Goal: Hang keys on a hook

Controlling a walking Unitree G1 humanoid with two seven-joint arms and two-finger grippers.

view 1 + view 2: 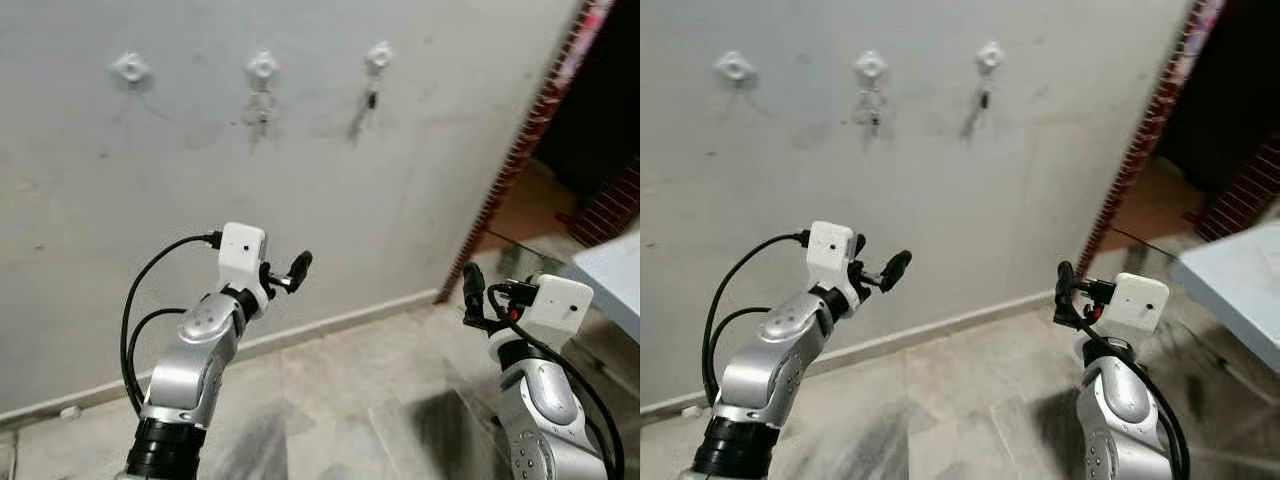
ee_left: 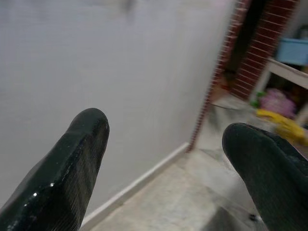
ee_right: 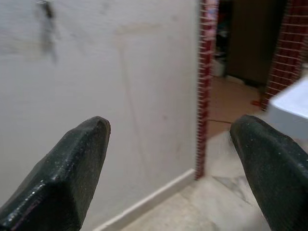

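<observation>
Black-fingered left claw and right claw both gape wide, holding nothing.

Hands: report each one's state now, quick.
Left hand: open, holding nothing, raised before the wall.
Right hand: open, holding nothing.

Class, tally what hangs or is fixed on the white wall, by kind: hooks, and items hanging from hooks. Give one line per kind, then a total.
Wall hooks: 3 (left hook, middle hook, right hook)
Hanging items: 2 (pale keys on the middle hook, dark item on the right hook)
Total: 5
</observation>
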